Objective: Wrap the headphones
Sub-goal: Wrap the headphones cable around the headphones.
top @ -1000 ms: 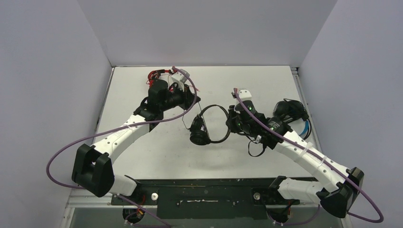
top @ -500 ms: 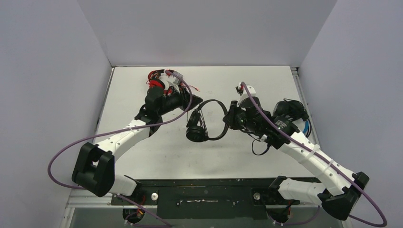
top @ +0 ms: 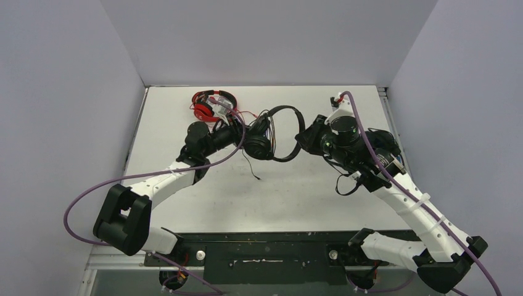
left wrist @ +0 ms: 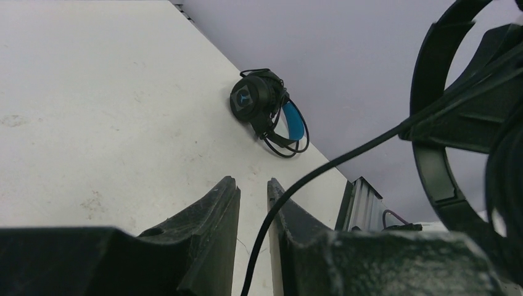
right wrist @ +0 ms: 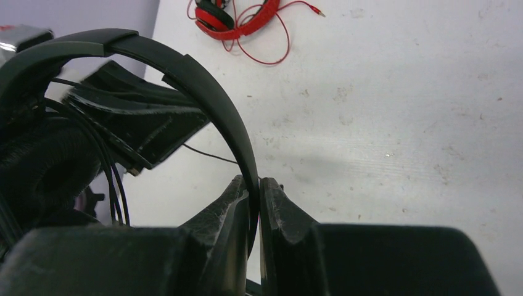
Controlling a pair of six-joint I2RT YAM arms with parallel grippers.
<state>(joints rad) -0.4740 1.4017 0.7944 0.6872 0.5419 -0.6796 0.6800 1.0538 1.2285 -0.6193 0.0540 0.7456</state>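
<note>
Right gripper (right wrist: pixel 254 185): clamped on black headphones (right wrist: pixel 203 86), likely steadying them for winding.
Left gripper (left wrist: pixel 253 185): narrowly parted, cable (left wrist: pixel 345 157) loose between.

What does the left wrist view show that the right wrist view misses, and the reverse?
Left wrist only: the blue-banded headphones at the edge of the table, and the left fingers slightly apart with a thin black cable by them. Right wrist only: the red headphones with their red cord, and the right fingers clamped on the black headphones' band. Both: that black band and the white table.
</note>
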